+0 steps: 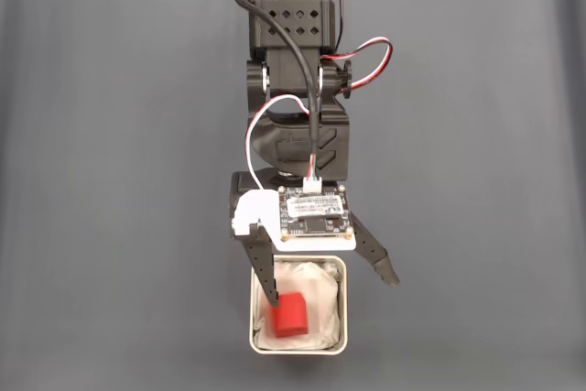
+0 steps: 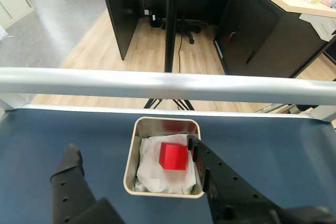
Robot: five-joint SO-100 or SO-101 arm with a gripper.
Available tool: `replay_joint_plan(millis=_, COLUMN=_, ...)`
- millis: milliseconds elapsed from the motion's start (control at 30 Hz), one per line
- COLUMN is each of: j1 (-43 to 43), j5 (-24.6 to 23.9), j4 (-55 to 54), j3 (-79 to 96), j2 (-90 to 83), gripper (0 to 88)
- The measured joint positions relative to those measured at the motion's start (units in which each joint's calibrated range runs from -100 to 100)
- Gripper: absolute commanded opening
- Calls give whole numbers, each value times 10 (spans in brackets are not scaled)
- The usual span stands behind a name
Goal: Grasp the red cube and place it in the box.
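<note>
Inside the box (image 2: 132,153), on white lining: red cube (image 2: 174,156), still touching one finger. Claw (image 1: 331,288) spread wide over the box, gripping nothing. Placement judged done; only withdrawal from dark counter (image 1: 110,180) left.

No text, label or number can be read — the circuit board's (image 1: 316,214) print is too small.
</note>
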Motion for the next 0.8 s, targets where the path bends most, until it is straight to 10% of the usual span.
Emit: replay_joint_plan(millis=800, j1=-1, j5=2, j4=-10, j3=14, j2=0, gripper=453)
